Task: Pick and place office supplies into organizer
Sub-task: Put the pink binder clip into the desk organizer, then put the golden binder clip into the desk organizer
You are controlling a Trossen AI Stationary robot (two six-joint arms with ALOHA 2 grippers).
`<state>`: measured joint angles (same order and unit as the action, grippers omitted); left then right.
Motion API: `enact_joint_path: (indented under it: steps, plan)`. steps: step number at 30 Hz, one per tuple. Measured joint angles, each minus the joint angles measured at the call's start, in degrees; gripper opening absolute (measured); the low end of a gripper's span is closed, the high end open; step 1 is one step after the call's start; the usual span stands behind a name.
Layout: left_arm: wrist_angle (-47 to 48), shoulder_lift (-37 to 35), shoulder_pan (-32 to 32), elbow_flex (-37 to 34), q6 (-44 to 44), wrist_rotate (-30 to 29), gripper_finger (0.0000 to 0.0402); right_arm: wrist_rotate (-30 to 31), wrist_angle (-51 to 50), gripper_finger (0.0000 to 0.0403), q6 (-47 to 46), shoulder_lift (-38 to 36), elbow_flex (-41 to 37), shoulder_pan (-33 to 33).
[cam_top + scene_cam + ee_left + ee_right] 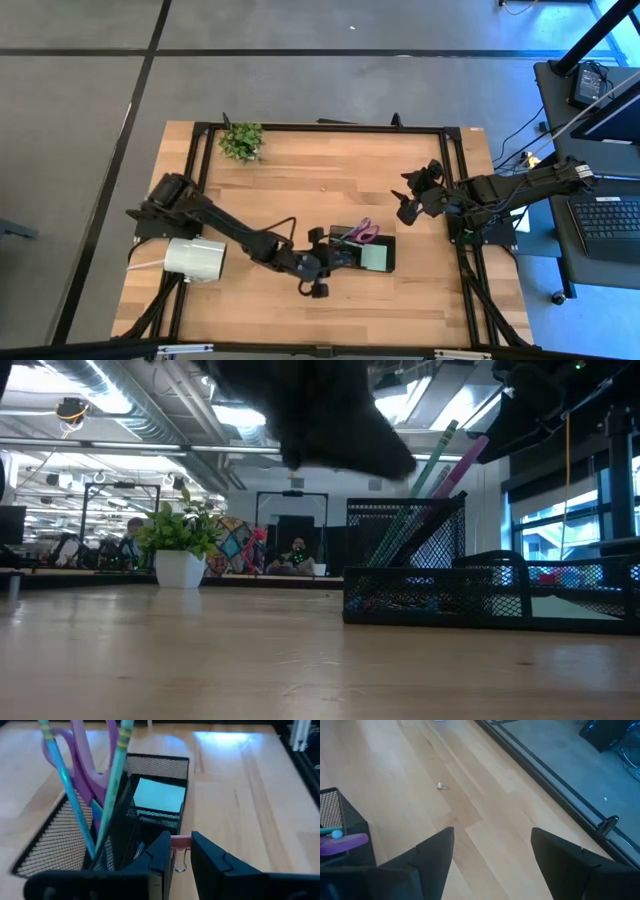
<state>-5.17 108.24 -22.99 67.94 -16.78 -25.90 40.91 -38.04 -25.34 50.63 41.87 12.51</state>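
Observation:
The black mesh organizer (385, 243) stands right of the table's middle, well clear of the front edge. In it are purple-handled scissors (82, 765), teal pencils (117, 770) standing upright, and the pale green sticky-note pad (159, 795) lying flat in one compartment. My left gripper (180, 842) hovers at the organizer's left end (318, 268), shut on a small pink clip. My right gripper (492, 837) is open above bare table, right of and beyond the organizer (408, 197). A tiny metal bit (441, 786) lies loose on the wood. My left gripper pinches the small pink clip (180, 840) between its two fingers (162, 852). The clip's wire loop (180, 864) hangs below them. The fingers come slanting from the table's left, and the clip is lifted clear beside the organizer's mesh wall (150, 822).
A big white roll (195, 258) lies at the table's left edge beside the left arm. A small green plant (242, 140) in a white pot (180, 568) stands at the far left corner. Bare wood stretches between the plant and the organizer (490, 595).

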Motion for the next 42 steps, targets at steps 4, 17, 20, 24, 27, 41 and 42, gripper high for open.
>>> enact_joint_path:
  steps: [4,17,20,24,27,41,42]
  plan:
    - [-0.7,2.8,1.1,0.0,-1.7,0.0,0.0054,0.0,0.0,0.0268,0.1,0.0,0.0,0.0]
    - [0.1,5.8,3.5,0.0,-3.5,0.2,0.0055,0.0,-0.6,0.0268,0.5,0.0,0.0,0.0]
    - [0.3,5.8,3.7,0.0,-3.7,0.3,0.006,0.0,-0.9,0.0268,0.6,0.0,0.0,0.0]
    - [0.7,5.8,3.7,0.0,-5.1,0.4,0.0076,0.0,-0.9,0.0268,0.8,0.0,0.0,0.0]
    - [0.9,5.8,3.8,0.0,-5.1,0.5,0.0086,0.0,-0.9,0.0268,0.8,0.0,0.0,0.0]
    - [5.6,0.9,3.2,0.1,-4.5,10.1,0.0113,0.0,-0.9,0.0268,1.7,0.0,0.0,0.0]
    - [7.9,-0.6,3.1,0.2,-4.3,10.8,0.0114,0.0,-0.9,0.0268,1.8,0.0,0.0,0.0]
